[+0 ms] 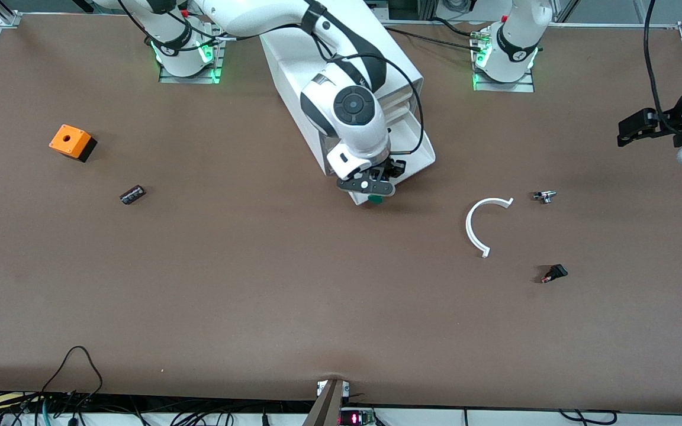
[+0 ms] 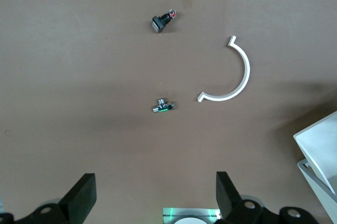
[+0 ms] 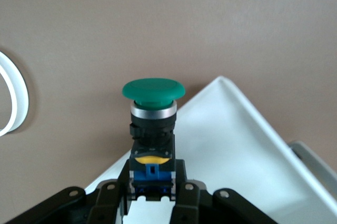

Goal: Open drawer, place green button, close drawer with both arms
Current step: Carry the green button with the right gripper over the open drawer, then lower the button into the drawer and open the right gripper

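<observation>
Right, right gripper (image 3: 152,182) pinches the green-capped, blue-bodied push button (image 3: 153,124) over the pulled-out white tray drawer (image 3: 231,145), cap overhanging its corner. Left gripper (image 2: 152,197) waits spread, well aside.

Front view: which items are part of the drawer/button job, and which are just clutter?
Job:
- drawer, pulled open
- button, held in the right gripper over the drawer's front edge
- left gripper, open, waiting at its end of the table

Lying about:
- orange cube
- dark cylinder
- white curved strip
- small metal part
- small black part
</observation>
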Robot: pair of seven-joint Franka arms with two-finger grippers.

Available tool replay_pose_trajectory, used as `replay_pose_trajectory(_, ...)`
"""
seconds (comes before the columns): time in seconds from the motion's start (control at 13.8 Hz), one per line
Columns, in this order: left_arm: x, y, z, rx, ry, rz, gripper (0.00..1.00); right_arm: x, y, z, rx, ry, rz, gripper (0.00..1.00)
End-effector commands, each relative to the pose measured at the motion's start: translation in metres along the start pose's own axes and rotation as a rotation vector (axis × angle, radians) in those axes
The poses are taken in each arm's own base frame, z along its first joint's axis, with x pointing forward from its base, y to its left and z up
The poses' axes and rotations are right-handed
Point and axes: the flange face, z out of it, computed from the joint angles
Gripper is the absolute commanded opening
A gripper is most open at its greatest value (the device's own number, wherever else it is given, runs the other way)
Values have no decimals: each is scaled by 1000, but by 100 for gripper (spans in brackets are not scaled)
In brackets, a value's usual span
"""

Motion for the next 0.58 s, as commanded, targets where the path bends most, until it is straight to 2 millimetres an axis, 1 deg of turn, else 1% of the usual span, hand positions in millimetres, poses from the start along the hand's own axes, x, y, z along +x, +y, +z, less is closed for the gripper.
replay_pose_trajectory(0.0,1,5,6,-6,-27,-13,100,-17,-6,14,-19,-22,50,0)
replay_pose_trajectory(0.14,5,7,12,-10,-39,-16,100,-30,-5,25,-42,-34,60,0)
replay_pose_trajectory(0.22,6,8,14,-28,-42,-23,100,-32,-2,32,-58,-41,72,0)
replay_pose_trajectory(0.51,6,10,17,-47,-51,-25,100,-41,5,45,-108,-64,113,0)
